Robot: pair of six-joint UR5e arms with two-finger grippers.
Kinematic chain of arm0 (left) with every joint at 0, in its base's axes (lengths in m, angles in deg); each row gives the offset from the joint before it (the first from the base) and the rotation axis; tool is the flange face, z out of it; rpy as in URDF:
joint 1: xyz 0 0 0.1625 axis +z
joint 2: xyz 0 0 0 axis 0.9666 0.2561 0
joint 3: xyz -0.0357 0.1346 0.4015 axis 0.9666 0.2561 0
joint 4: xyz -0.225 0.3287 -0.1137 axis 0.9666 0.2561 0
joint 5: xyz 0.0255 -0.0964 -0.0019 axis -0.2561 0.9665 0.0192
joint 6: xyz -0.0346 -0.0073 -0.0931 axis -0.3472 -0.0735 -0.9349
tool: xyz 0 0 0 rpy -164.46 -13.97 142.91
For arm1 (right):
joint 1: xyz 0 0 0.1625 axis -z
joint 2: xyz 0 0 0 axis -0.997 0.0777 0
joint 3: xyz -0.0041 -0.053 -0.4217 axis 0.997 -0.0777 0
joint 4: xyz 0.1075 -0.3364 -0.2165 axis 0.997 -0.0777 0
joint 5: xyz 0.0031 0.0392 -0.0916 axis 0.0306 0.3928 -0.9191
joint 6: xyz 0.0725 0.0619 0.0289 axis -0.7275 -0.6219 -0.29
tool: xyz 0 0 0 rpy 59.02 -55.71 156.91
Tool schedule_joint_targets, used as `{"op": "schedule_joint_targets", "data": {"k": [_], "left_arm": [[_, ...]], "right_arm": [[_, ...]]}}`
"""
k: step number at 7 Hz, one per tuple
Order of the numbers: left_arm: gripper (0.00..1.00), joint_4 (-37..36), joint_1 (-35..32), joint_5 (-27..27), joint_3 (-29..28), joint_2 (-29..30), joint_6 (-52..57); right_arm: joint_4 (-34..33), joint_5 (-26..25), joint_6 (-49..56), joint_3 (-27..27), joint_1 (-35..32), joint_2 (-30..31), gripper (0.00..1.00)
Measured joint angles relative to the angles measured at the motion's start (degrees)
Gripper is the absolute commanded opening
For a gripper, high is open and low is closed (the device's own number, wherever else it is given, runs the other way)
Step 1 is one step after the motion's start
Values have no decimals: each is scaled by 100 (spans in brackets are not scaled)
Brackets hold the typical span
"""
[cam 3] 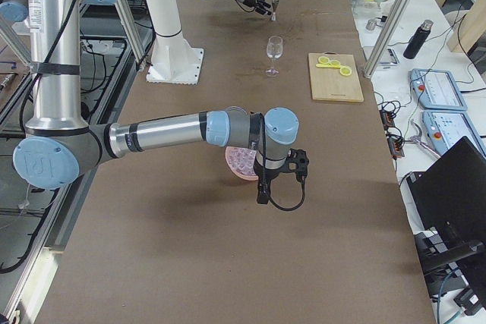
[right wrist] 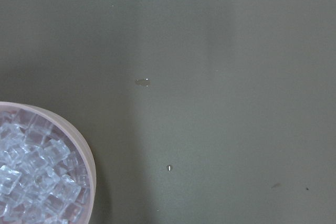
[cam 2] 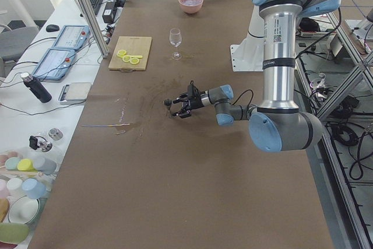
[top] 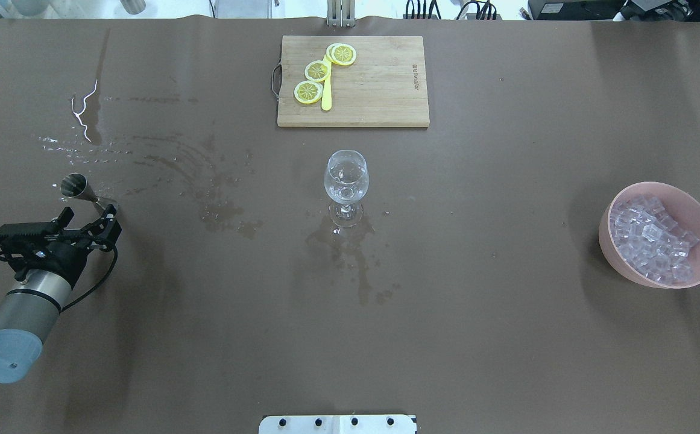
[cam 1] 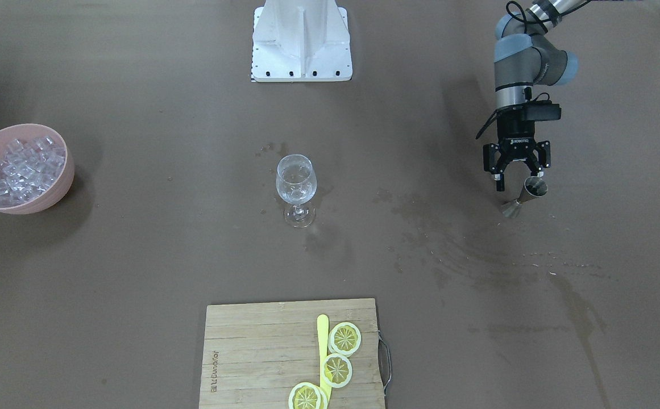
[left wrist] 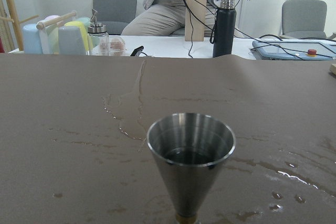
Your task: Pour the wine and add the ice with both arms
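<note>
Gaping wide, left claw faces jigger; right claw, seemingly over bowl rim, unclear.

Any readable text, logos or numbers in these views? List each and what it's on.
"ROBOTIQ": white print on the body of the left gripper, front-facing view.
Cutting board: a burnt-in brand along one edge, too blurred to read.
Left arm: a dark printed label on the tube, too small to read.
No other text is legible.
</note>
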Motion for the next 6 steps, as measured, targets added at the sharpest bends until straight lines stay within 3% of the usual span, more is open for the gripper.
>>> {"op": "schedule_joint_targets", "data": {"k": [6], "left_arm": [[91, -51, -24, 30, -51, 66, 29]], "right_arm": [[0, 2, -1, -6, 5, -8, 100]]}}
